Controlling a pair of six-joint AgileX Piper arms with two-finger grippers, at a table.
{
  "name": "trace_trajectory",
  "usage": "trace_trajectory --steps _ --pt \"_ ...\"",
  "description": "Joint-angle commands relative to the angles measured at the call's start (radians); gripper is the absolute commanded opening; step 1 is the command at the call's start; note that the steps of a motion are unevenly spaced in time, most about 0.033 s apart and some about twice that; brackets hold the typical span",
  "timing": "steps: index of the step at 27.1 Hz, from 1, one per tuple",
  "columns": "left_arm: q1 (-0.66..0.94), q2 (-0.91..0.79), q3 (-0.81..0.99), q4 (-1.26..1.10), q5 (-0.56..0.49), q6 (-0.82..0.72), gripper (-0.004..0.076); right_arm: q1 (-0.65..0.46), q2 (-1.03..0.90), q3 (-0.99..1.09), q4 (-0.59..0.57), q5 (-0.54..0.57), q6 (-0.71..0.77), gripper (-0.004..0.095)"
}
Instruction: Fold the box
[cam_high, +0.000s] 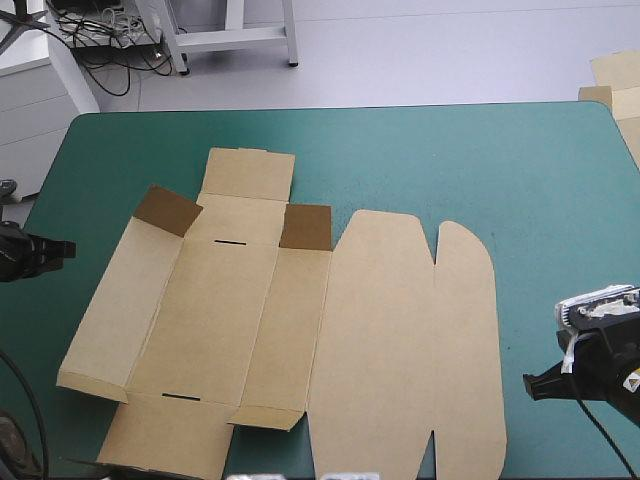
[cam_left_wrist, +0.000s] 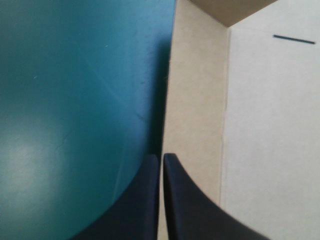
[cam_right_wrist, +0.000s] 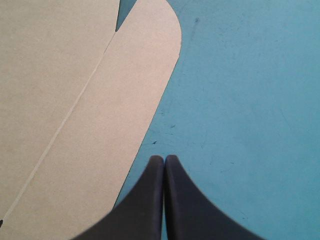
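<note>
The box (cam_high: 300, 330) lies flat and open on the teal-green cover of the table (cam_high: 480, 160), from the left part to the middle. No wall is raised yet, so I judge the folding is only at its beginning.

The left gripper (cam_left_wrist: 161, 162) has its black fingers pressed together. It hangs over the outer edge of the long side panel (cam_high: 115, 310), where board meets cover. The right gripper (cam_right_wrist: 164, 161) also has its fingers together. It is over bare cover, just beside the rounded flap (cam_right_wrist: 125, 100) of the lid panel (cam_high: 390, 340), and holds nothing.

The first step is probably to raise this side panel. To do it well, the left fingers should open and take the free edge, one finger under the board. Then they should turn the panel up along its crease, not pull it sideways, or the whole sheet may slide. The right gripper could press on the base to hold it in place. The two darker corner flaps (cam_high: 167, 210) should go inward before the end wall comes up to the slot (cam_high: 230, 242).

The near edge of the box is cut off in the high view. I cannot tell if the left fingertips touch the board. More board (cam_high: 615, 75) shows beyond the table's far right corner.
</note>
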Motion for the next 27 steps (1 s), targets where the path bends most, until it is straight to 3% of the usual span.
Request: trace_trajectory --steps 1,6,13,16,27 --pt "0.01 -0.031 -0.03 0.062 0.012 -0.01 0.0013 -0.004 0.003 -0.022 0.007 -0.058 -0.008 -0.002" --pt "0.01 -0.021 -0.029 0.087 -0.007 0.057 0.0043 -0.004 0.003 -0.022 0.006 -0.058 -0.008 -0.002" --pt "0.01 0.079 -0.027 -0.047 0.055 0.059 0.0352 -0.004 0.003 -0.022 0.006 -0.064 -0.008 -0.002" --pt "0.01 0.127 -0.022 -0.059 0.055 0.059 0.0426 -0.004 0.003 -0.022 0.006 -0.064 -0.008 -0.002" --pt "0.01 0.214 0.035 -0.059 0.061 0.017 0.046 -0.004 0.003 -0.022 0.003 -0.072 -0.008 -0.002"
